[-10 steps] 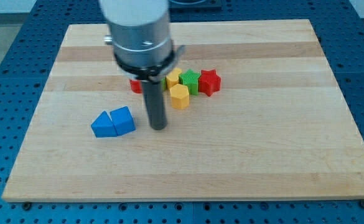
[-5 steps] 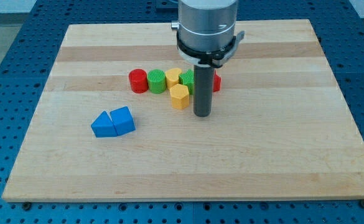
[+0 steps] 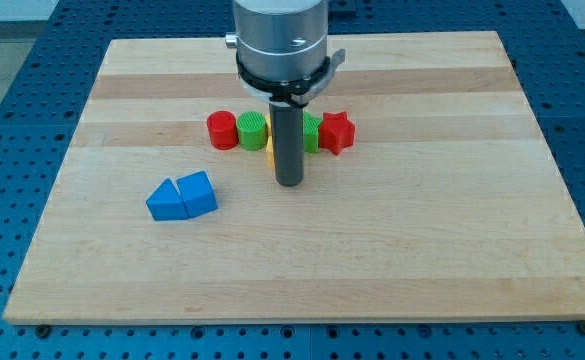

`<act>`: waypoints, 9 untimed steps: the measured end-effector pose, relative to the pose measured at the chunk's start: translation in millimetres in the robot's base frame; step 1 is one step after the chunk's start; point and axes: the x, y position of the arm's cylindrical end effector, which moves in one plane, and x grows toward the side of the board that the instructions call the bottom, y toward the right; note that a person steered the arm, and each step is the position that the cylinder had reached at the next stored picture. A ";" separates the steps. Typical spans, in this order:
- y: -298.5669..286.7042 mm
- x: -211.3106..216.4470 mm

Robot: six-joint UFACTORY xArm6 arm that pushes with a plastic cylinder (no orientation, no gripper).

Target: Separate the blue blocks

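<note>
Two blue blocks lie touching side by side at the view's lower left: a blue triangular block and a blue cube to its right. My tip rests on the board to the right of them, roughly a block's width or more away, just below the row of other blocks.
A row of blocks lies above my tip: a red cylinder, a green cylinder, a green block and a red star. A yellow block is mostly hidden behind the rod. The wooden board rests on a blue perforated table.
My tip swung right from beside the blue blocks, then came back left to in front of the yellow blocks. The blue blocks have not moved.
</note>
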 end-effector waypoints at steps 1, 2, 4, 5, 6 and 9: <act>-8.0 0.0; -11.4 -1.1; -16.0 -2.8; -19.0 0.0; -22.1 43.5; -167.9 104.7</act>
